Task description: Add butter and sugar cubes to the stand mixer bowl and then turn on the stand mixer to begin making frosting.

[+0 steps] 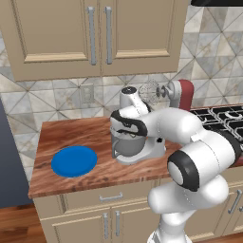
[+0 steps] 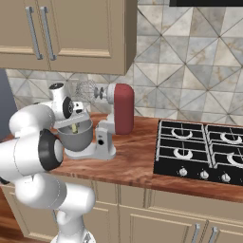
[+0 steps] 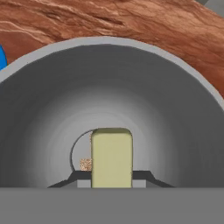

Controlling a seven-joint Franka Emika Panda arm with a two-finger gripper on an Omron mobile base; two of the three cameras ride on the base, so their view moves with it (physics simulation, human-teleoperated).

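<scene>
Two dark finger tips sit at the bottom of the hand view w/ the butter (image 3: 111,158) clamped between them, so the gripper (image 3: 111,181) is closed tight on the stick, which stands upright along the line of sight. Just past it is the bowl (image 3: 175,109), the hand looking straight down into it; a small tan speck, prob. the sugar cubes (image 3: 85,164), lies on the bowl floor beside the stick. In the right base view the butter (image 2: 74,128) shows inside the rim of the bowl (image 2: 76,136), w/ the mixer (image 2: 122,109) head tilted back and the whisk (image 2: 86,91) clear above. Step in hand looks like the butter drop: keep the stick centred over the floor, low, away from the wall, open fully, then lift straight up so the fingers don't catch the rim or whisk. Further off, the blue plate (image 1: 74,161) sits on the counter (image 1: 71,133), apart from the bowl.
</scene>
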